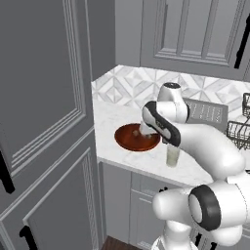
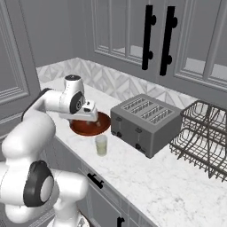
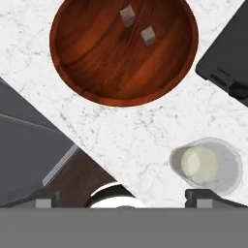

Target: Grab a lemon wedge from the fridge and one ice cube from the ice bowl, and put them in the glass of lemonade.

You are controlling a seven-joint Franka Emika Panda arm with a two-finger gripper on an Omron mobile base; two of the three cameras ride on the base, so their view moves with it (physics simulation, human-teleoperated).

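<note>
Two ice cubes [image 3: 148,35] are seen lying in the far part of the ice bowl [image 3: 97,68], close together but not touching, one [image 3: 127,14] slightly farther off than the other. In the hand view both cubes lie well ahead of the gripper [image 3: 123,199], whose two dark fingertips [image 3: 199,197] are spread wide with nothing between them. The bowl rests on the white marble counter [image 3: 131,140], near its front edge and toward its left end. The gripper [image 2: 91,111] is held above the near rim of the bowl and pointed downward, clear of bowl and cubes alike.

The glass of lemonade [image 2: 101,145] stands upright on the counter just beside the bowl, nearer the front edge and to its right; in the hand view the glass [image 3: 206,164] is seen just ahead of one fingertip, not touched by it. In the left base view the bowl [image 1: 131,138] is partly covered by the arm, and the glass [image 1: 172,156] is seen below the forearm.

A grey toaster [image 2: 144,123] is placed to the right of bowl and glass, and a wire dish rack [image 2: 201,137] farther right. A patterned backsplash [image 2: 111,82] is set behind the counter, with grey panelled cabinets [image 2: 133,31] above.
</note>
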